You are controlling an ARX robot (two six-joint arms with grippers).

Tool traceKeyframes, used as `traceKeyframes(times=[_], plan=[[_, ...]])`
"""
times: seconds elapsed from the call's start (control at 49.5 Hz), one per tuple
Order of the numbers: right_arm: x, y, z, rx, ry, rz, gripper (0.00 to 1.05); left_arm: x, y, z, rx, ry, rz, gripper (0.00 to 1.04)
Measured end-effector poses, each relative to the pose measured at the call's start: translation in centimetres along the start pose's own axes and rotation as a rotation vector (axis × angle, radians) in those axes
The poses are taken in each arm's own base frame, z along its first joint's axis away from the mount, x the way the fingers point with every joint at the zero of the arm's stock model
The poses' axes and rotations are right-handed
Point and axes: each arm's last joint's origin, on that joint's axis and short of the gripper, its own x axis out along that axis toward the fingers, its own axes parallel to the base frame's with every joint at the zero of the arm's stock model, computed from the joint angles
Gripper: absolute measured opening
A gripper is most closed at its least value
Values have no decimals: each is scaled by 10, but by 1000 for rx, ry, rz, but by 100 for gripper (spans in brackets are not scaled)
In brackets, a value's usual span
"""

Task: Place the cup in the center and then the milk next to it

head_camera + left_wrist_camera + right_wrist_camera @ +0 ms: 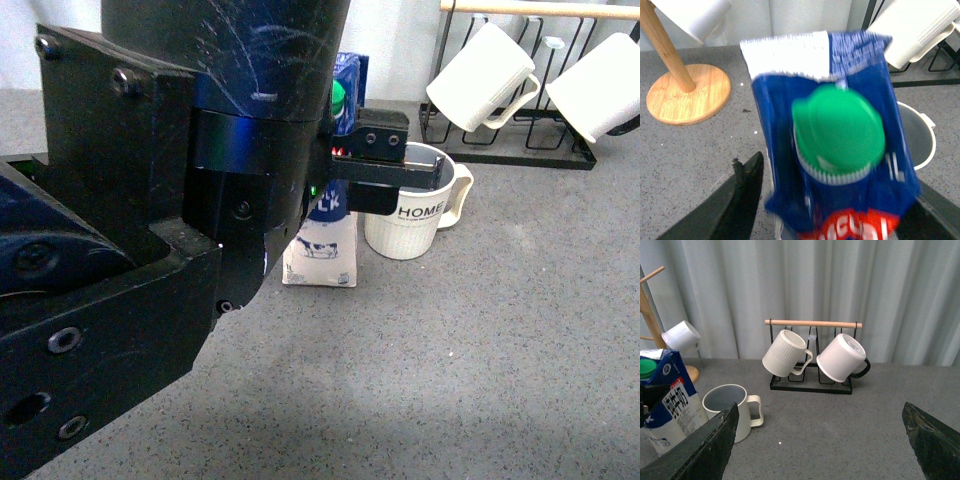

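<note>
The HOME cup (pixel 415 215) stands upright on the grey table, handle to the right; it also shows in the right wrist view (pixel 732 410) and partly in the left wrist view (pixel 917 140). The milk (pixel 322 245) stands just left of the cup, its base near or on the table. My left gripper (pixel 345 150) is partly open around the milk near its top; in the left wrist view (pixel 840 210) the green cap (pixel 839 131) fills the middle, blurred. The milk also shows in the right wrist view (pixel 667 405). My right gripper (pixel 820 440) is open and empty over bare table.
A black wire rack (pixel 520 145) with a wooden bar holds two plain white mugs (pixel 482 78) at the back right. A wooden mug tree (pixel 687 92) with a white cup (pixel 681 336) stands at the back left. The left arm (pixel 150 230) blocks much of the front view.
</note>
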Motion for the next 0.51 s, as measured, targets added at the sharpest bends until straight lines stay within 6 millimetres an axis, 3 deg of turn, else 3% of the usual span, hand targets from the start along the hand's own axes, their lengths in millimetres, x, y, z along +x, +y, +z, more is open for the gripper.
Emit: traceKeyframes(times=[0.202,0.505], plan=[[0,0,0,0,0,0,96,-8,9,7,-9,-20,11,100],[0,0,0,0,0,0,96,-38,48,27,-55,-92,78,98]])
